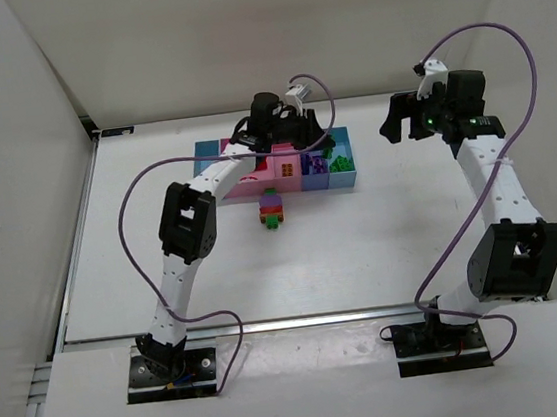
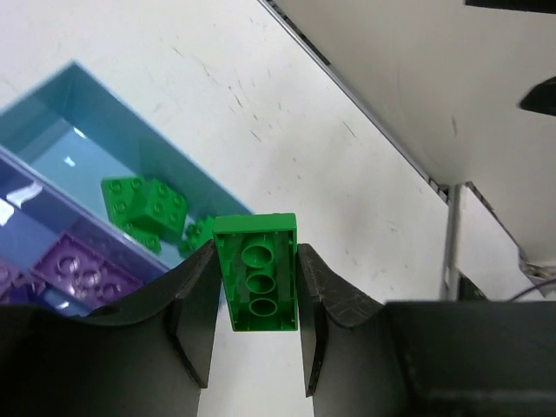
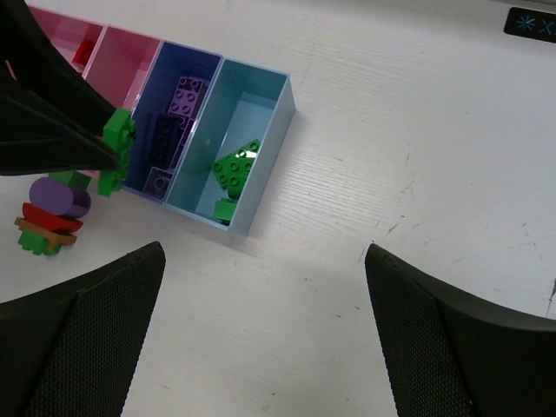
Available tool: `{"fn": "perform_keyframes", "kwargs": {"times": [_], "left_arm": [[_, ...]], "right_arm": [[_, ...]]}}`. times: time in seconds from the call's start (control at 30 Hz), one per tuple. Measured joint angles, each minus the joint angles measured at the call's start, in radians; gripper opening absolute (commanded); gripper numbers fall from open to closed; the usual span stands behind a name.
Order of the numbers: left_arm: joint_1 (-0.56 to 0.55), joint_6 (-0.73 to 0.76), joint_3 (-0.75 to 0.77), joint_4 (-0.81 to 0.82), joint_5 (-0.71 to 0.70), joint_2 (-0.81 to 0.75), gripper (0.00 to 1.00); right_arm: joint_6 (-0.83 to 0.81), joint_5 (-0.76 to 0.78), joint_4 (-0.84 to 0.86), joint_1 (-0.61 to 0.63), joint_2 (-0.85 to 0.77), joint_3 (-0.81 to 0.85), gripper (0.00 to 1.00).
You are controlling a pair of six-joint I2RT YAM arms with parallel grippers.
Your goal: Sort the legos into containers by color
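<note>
My left gripper (image 2: pixel 256 252) is shut on a green lego brick (image 2: pixel 258 287), held underside up between its fingers. It hangs over the right end of the containers (image 1: pixel 208 152), beside the end light blue compartment (image 2: pixel 82 143), which holds green legos (image 2: pixel 143 204). The darker blue compartment next to it holds purple legos (image 2: pixel 78 269). A small stack of purple, red, orange and green legos (image 1: pixel 273 210) stands on the table in front of the tray. My right gripper (image 3: pixel 263 252) is open and empty, raised over bare table right of the tray (image 3: pixel 261 152).
White walls close in the table at the back and both sides. A metal rail (image 2: pixel 452 234) runs along the table's left edge. The left arm (image 1: pixel 188 224) reaches across the table's left half toward the tray.
</note>
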Motion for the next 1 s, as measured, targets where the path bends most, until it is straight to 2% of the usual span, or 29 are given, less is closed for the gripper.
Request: {"fn": "perform_keyframes", "kwargs": {"times": [0.4, 0.6, 0.7, 0.77, 0.83, 0.87, 1.0], "left_arm": [[-0.052, 0.058, 0.208, 0.153, -0.099, 0.179, 0.30], [-0.061, 0.084, 0.247, 0.173, -0.126, 0.230, 0.37], [-0.062, 0.096, 0.247, 0.171, -0.143, 0.244, 0.45], [-0.061, 0.106, 0.253, 0.165, -0.161, 0.254, 0.59], [-0.062, 0.120, 0.269, 0.158, -0.182, 0.266, 0.66], [-0.061, 0.126, 0.279, 0.155, -0.193, 0.273, 0.73], [-0.060, 0.148, 0.295, 0.142, -0.222, 0.285, 0.79]], "right_arm": [[0.026, -0.014, -0.002, -0.066, -0.022, -0.036, 0.99], [0.031, -0.019, -0.001, -0.080, -0.030, -0.036, 0.99], [0.032, -0.020, -0.002, -0.083, -0.030, -0.036, 0.98], [0.034, -0.024, -0.002, -0.082, -0.030, -0.036, 0.98], [0.034, -0.027, -0.002, -0.083, -0.030, -0.036, 0.98], [0.035, -0.028, -0.002, -0.083, -0.030, -0.036, 0.98], [0.037, -0.034, -0.001, -0.082, -0.029, -0.036, 0.98]]}}
